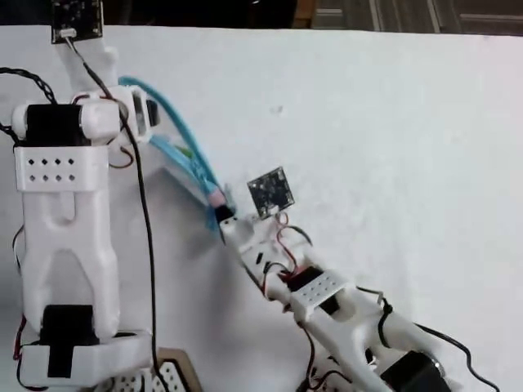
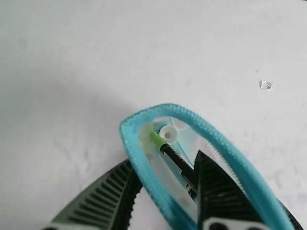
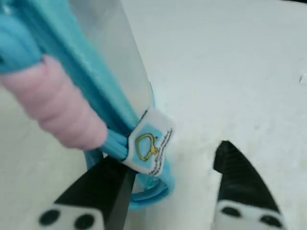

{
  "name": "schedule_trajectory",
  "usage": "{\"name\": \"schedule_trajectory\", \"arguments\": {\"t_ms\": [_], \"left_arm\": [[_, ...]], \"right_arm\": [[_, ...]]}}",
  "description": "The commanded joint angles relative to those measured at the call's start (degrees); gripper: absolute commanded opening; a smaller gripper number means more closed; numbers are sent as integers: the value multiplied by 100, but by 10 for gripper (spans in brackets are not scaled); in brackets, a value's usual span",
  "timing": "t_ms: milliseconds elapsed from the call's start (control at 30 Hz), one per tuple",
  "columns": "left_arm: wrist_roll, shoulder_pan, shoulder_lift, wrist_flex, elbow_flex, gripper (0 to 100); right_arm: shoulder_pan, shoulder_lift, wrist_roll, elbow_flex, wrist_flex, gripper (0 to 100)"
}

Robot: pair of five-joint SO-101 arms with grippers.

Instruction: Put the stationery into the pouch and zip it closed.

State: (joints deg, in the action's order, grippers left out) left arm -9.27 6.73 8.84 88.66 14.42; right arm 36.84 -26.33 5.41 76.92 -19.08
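Observation:
The blue-rimmed clear pouch (image 1: 184, 159) stretches on the white table between both arms. My left gripper (image 1: 139, 110) holds its open end; in the left wrist view its fingers (image 2: 216, 191) straddle one side of the zipper rim (image 2: 139, 158), one inside the mouth and one outside. Inside the pouch (image 2: 192, 129) lie a green-tipped black pen (image 2: 165, 146) and a small white piece (image 2: 167, 134). My right gripper (image 1: 222, 219) stands open at the other end, beside the pink zipper pull (image 3: 62, 115) and the white tag (image 3: 148, 143), one finger (image 3: 103, 189) against the pouch's corner.
The table's far edge (image 1: 270, 29) runs along the back with dark room behind. A tiny clear speck (image 2: 266, 85) lies on the table past the pouch. A brown board corner (image 1: 176, 363) sits at the front by the left arm's base.

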Motion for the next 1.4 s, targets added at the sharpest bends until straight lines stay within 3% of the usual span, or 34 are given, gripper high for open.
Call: {"name": "schedule_trajectory", "arguments": {"t_ms": [0,33,133,267,433,733,900,1100,1367], "left_arm": [[-35,-66,31,-53,-9,189],[-35,-66,31,-53,-9,189],[-26,-31,31,-53,-9,189],[-18,-31,31,-53,-9,189],[-9,-22,31,-70,-9,189],[0,-22,31,-79,-9,189],[0,-57,31,-88,-9,190],[229,-136,75,-62,79,193],[563,-760,75,158,809,217]], "right_arm": [[-4,4,-378,-44,-347,28],[-4,4,-431,-35,-400,7],[-101,4,-492,-35,-409,65],[-462,4,-492,-35,-391,12],[-901,-374,-492,105,-268,17],[-1736,-3178,-448,484,1051,17],[-1807,-4989,-448,343,1508,17],[-1815,-5991,-448,-1108,2598,16],[-1807,-4505,-448,-3560,2668,16]]}}
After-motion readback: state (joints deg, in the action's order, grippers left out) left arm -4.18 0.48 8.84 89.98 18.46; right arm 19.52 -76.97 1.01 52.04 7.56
